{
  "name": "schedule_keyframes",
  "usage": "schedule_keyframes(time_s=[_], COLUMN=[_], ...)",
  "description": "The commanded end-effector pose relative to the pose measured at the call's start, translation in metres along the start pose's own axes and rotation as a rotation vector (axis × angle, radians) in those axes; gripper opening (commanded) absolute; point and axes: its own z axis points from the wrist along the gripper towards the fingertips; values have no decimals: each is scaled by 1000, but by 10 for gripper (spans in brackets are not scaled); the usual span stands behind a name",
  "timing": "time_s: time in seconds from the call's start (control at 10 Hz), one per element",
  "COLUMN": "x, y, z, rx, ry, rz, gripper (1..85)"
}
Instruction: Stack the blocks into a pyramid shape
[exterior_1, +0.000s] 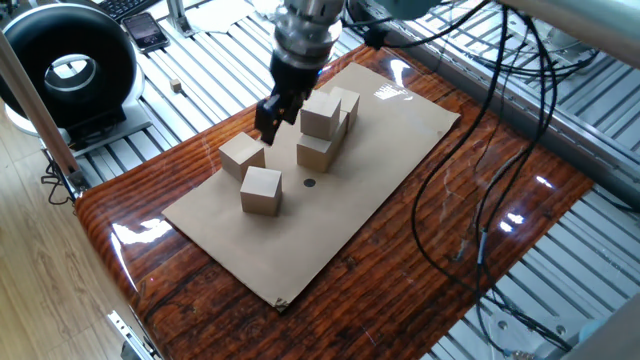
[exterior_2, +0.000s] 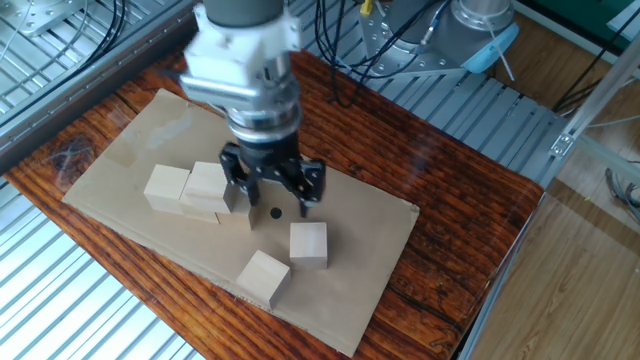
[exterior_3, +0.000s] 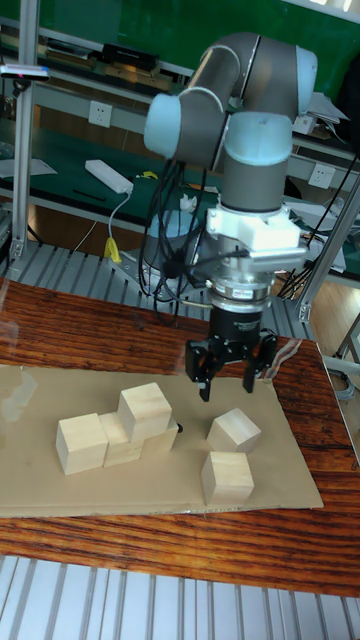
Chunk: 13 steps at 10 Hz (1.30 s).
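Observation:
A row of tan blocks (exterior_1: 316, 152) lies on the cardboard sheet (exterior_1: 390, 140), with one block (exterior_1: 320, 115) resting on top of the row. The top block also shows in the other fixed view (exterior_2: 207, 184) and in the tall view (exterior_3: 145, 410). Two loose blocks (exterior_1: 242, 155) (exterior_1: 262, 190) lie apart from the row. My gripper (exterior_2: 273, 198) hangs open and empty over the sheet, between the row and the nearer loose block (exterior_2: 308, 243). In the tall view the gripper (exterior_3: 232, 375) hovers well above a loose block (exterior_3: 234, 430) without touching it.
A small black dot (exterior_2: 276, 212) marks the cardboard under the gripper. The glossy wooden tabletop (exterior_1: 450, 230) surrounds the sheet. Cables (exterior_1: 480, 200) hang over its right side. A black ring-shaped device (exterior_1: 70, 65) and a tiny wooden cube (exterior_1: 176, 87) sit off the table.

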Motion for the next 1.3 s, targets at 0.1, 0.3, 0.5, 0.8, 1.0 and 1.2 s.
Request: schedule_keyframes(time_s=[0.1,0.3,0.5,0.8,1.0,1.2], x=[3,10,12,8,8,12], y=[16,14,16,22,29,38], z=[33,40,48,66,73,79], rx=[-33,-19,-14,-22,-46,-59], ry=[-12,5,15,-14,-22,-17], rz=[-110,-157,-189,-195,-192,-186], gripper=[710,710,710,720,790,817])
